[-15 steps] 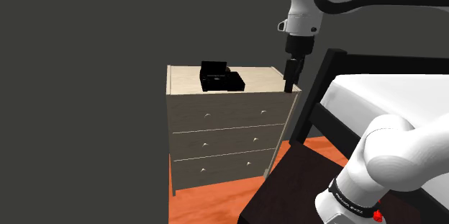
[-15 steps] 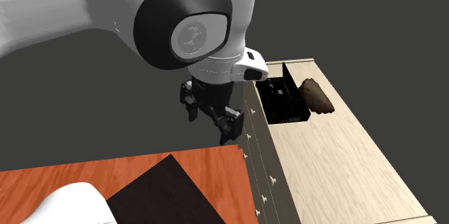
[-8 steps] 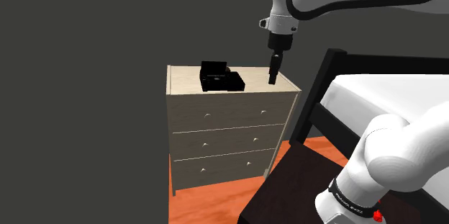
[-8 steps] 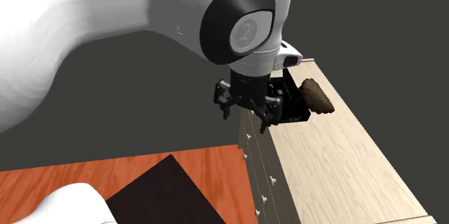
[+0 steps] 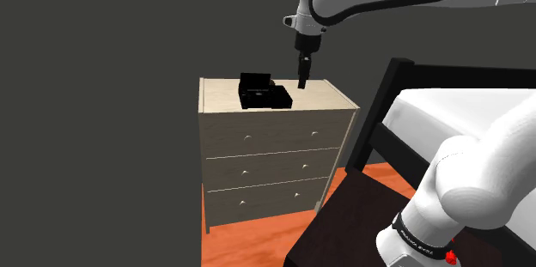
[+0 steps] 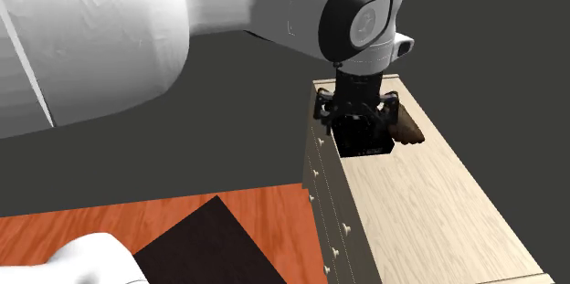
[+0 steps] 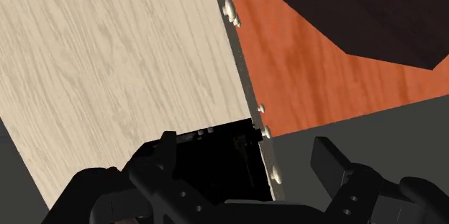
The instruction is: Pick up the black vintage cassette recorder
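Closest in the shoulder view, at the lower right, is the fat white arm point(image 5: 481, 179) on its dark stand point(image 5: 339, 227). The floor point(image 5: 258, 239) under it is orange. Just past the stand, on the right of the frame, is a bed point(image 5: 464, 106) with a white top and a black frame.

Farther back, in the middle of the frame, is a chest of drawers point(image 5: 266, 149) made of pale wood, with three drawers. The black cassette recorder point(image 5: 262, 94) sits on top of it, near the middle of the top. In the second exterior view, a brown lumpy thing point(image 6: 406, 125) lies just beside the recorder point(image 6: 367, 141), on its right.

The hand point(image 5: 301, 83) hangs over the chest top, close to the right end of the recorder in the shoulder view. In the wrist view its two black fingers point(image 7: 167, 150) stand wide apart with nothing gripped, and the recorder point(image 7: 219, 161) shows low between them.

Farthest back is a plain dark grey wall point(image 5: 103, 51).
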{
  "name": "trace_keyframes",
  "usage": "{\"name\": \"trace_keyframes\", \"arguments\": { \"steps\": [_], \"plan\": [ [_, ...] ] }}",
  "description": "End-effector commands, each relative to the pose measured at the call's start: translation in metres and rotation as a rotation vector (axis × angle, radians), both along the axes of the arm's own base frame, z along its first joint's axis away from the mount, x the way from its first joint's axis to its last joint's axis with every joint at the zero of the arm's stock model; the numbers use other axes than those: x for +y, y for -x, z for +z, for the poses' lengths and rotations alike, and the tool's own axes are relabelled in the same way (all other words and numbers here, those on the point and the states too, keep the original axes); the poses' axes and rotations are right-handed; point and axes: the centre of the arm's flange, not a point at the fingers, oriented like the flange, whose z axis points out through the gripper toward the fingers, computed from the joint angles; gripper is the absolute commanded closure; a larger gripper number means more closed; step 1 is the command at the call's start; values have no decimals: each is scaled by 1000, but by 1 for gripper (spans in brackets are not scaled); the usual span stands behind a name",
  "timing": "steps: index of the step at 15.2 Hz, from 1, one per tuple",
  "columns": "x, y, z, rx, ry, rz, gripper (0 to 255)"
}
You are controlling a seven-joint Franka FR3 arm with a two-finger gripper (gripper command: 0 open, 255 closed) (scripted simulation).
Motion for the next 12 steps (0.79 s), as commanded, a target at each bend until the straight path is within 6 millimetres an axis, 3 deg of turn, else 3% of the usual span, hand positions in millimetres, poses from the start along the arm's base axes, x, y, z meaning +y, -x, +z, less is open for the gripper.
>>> {"name": "trace_keyframes", "arguments": {
  "steps": [1, 8, 12],
  "plan": [
    [1, -23, 0, -22, 16, 66, 0],
    [15, -96, 4, -90, 67, 276, 0],
    [15, -96, -17, -90, 67, 276, 0]
  ]
}}
